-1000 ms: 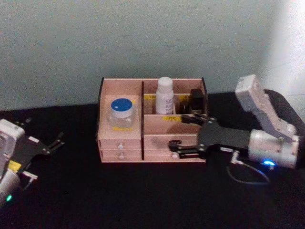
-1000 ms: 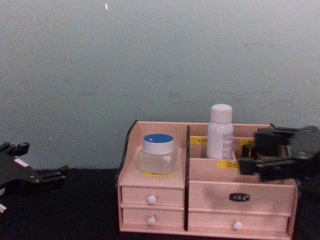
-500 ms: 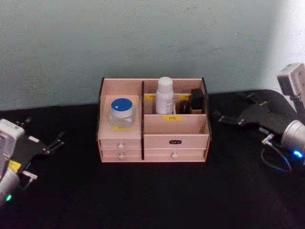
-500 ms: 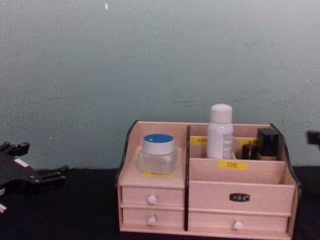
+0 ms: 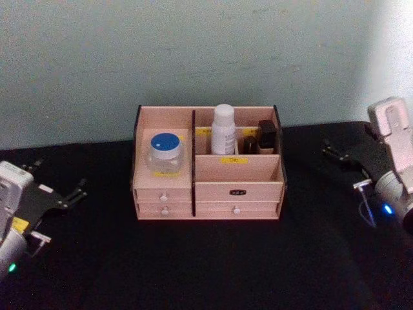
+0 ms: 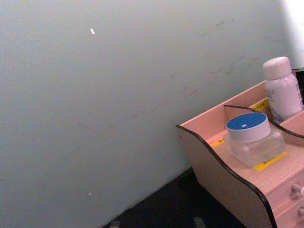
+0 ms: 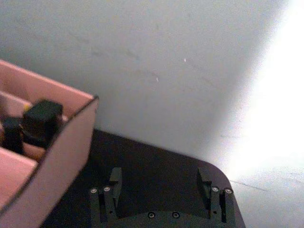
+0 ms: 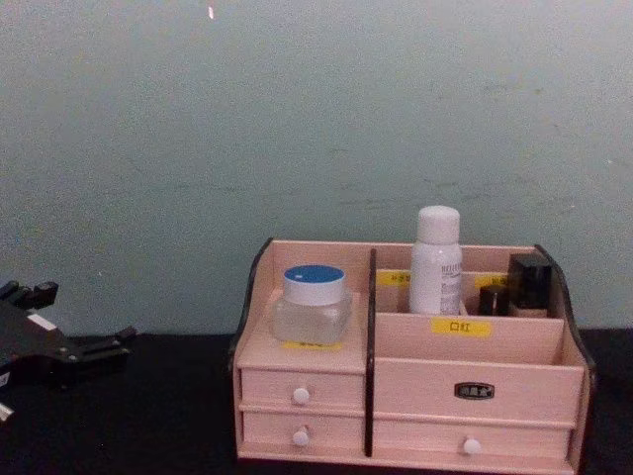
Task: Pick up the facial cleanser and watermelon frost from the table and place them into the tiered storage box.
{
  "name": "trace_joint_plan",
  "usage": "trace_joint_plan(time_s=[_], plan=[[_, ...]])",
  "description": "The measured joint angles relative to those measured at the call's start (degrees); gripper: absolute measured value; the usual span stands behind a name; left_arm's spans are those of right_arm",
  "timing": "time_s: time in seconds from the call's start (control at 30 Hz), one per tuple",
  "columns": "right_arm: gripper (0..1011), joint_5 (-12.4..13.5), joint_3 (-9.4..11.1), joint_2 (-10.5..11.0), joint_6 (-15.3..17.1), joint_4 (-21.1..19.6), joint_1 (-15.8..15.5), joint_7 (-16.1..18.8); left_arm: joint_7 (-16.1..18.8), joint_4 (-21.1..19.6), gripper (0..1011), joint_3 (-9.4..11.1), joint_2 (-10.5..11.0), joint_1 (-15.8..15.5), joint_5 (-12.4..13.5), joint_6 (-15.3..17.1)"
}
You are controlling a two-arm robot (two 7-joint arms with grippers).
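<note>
The tiered storage box point(image 5: 239, 192) stands at the table's middle, also seen in the chest view point(image 8: 465, 366). A white bottle point(image 5: 224, 129), the facial cleanser by its look, stands upright in a back compartment. Beside it, at the back right, stand two small dark items, one with a black cap point(image 5: 266, 135); I cannot tell whether one is the watermelon frost. My right gripper point(image 5: 335, 157) hovers open right of the box, with nothing between its fingers point(image 7: 114, 179). My left gripper point(image 5: 58, 177) rests open at the far left.
A clear jar with a blue lid point(image 5: 166, 152) sits on the box's left tier. The black tabletop point(image 5: 206, 265) spreads in front of the box and to both sides. A pale wall point(image 5: 193, 51) rises close behind the box.
My right gripper has drawn back from the box's back right compartment to the right side of the table. The left arm has stayed put.
</note>
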Motion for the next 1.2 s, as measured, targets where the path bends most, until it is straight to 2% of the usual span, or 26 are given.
trace_joint_plan(time_s=[0.13,0.33,0.47,1.2], plan=[[1003,-3.1,-1.4,-1.5,-0.5,2.4,0.6,-1.9,0.0,0.0,1001,0.0,0.0,0.0,0.0,0.0],[1003,-5.0,-2.2,-3.1,-0.6,4.9,1.2,-2.3,0.0,0.0,1001,0.0,0.0,0.0,0.0,0.0],[1003,-5.4,-2.2,-3.6,-0.3,5.8,1.5,-2.0,0.0,0.0,1001,0.0,0.0,0.0,0.0,0.0],[1002,-5.3,-2.2,-3.4,-0.4,5.3,1.4,-2.0,0.0,0.0,1001,0.0,0.0,0.0,0.0,0.0]])
